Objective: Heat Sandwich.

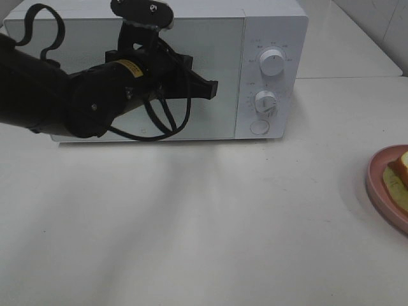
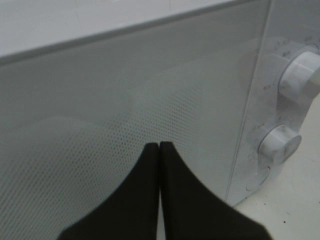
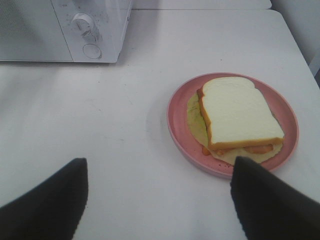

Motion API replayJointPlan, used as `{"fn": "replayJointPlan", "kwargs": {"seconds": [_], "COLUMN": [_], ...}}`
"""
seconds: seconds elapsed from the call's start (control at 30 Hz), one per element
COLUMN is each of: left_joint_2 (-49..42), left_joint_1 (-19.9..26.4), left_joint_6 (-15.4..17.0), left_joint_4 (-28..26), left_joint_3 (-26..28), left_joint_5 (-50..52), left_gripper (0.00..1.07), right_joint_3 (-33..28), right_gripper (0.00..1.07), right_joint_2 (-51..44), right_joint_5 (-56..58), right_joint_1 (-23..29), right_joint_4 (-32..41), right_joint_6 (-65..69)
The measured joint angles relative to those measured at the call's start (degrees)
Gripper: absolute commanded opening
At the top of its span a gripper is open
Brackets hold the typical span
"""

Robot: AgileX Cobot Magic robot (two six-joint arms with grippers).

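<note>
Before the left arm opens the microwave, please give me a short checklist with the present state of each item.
1. Microwave door shut: ok.
2. Left gripper shut, close before the door: ok.
3. Sandwich on the plate: ok.
4. Right gripper open, short of the plate, empty: ok.
5. Round button under the two knobs free to reach: ok.
6. Inside of the microwave empty: cannot tell.

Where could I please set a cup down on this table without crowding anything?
The broad bare table in front of the microwave, left of the pink plate, is free. It is crowded at the microwave door, where the shut left gripper hovers, and around the sandwich.
</note>
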State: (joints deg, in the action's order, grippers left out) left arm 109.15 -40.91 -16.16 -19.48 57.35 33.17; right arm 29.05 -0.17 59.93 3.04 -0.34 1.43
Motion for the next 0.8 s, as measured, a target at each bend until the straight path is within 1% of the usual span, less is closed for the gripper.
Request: {"fn": "replayJointPlan", "kwargs": {"seconds": [0.07,0.1,0.23,0.27,0.3,0.33,0.4,0.43,0.47,0.5,0.53,0.57,0.6,0.63,0.67,0.73,0.8], "left_joint_2": [-1.4,-2.9,-4.6,-6.0,-6.0,-6.6,-8.2,-9.7,-10.5,-10.5,-11.5,-13.2,-14.1,-14.1,-15.0,-17.5,-18.3], "left_joint_1": [-0.6,-1.4,-2.3,-3.0,-3.0,-3.3,-3.6,-3.6,-3.6,-3.6,-3.6,-3.7,-3.8,-3.8,-3.8,-3.9,-4.0], "left_joint_6": [0.0,0.1,0.2,0.2,0.2,0.2,0.2,0.2,0.2,0.2,0.2,0.2,0.2,0.2,0.2,0.2,0.2], "left_joint_4": [-0.2,-0.3,-0.3,-0.6,-0.6,-0.7,-0.7,-0.7,-0.7,-0.7,-0.7,-0.8,-0.8,-0.8,-0.8,-0.8,-0.8], "left_joint_3": [-2.5,-4.9,-7.7,-9.6,-9.6,-10.5,-12.1,-13.3,-14.1,-14.1,-14.8,-16.2,-16.7,-16.7,-16.9,-17.6,-17.6], "left_joint_5": [0.2,0.2,0.3,0.2,0.2,-0.3,-1.6,-3.6,-4.6,-4.6,-5.7,-8.2,-9.7,-9.7,-11.1,-15.6,-17.1], "left_gripper": [0.0,0.0,0.0,0.03,0.03,0.08,0.22,0.47,0.63,0.63,0.77,0.87,1.01,1.01,1.05,1.06,1.06], "right_joint_3": [0.0,0.0,0.0,0.0,0.0,0.0,0.0,0.0,0.0,0.0,0.0,0.0,0.0,0.0,0.0,0.0,0.0], "right_gripper": [0.76,0.76,0.76,0.76,0.76,0.76,0.76,0.76,0.76,0.76,0.76,0.76,0.76,0.76,0.76,0.76,0.76], "right_joint_2": [0.0,0.0,0.0,0.0,0.0,0.0,0.0,0.0,0.0,0.0,0.0,0.0,0.0,0.0,0.0,0.0,0.0], "right_joint_5": [0.0,0.0,0.0,0.0,0.0,0.0,0.0,0.0,0.0,0.0,0.0,0.0,0.0,0.0,0.0,0.0,0.0], "right_joint_1": [0.0,0.0,0.0,0.0,0.0,0.0,0.0,0.0,0.0,0.0,0.0,0.0,0.0,0.0,0.0,0.0,0.0], "right_joint_4": [0.0,0.0,0.0,0.0,0.0,0.0,0.0,0.0,0.0,0.0,0.0,0.0,0.0,0.0,0.0,0.0,0.0], "right_joint_6": [0.0,0.0,0.0,0.0,0.0,0.0,0.0,0.0,0.0,0.0,0.0,0.0,0.0,0.0,0.0,0.0,0.0]}}
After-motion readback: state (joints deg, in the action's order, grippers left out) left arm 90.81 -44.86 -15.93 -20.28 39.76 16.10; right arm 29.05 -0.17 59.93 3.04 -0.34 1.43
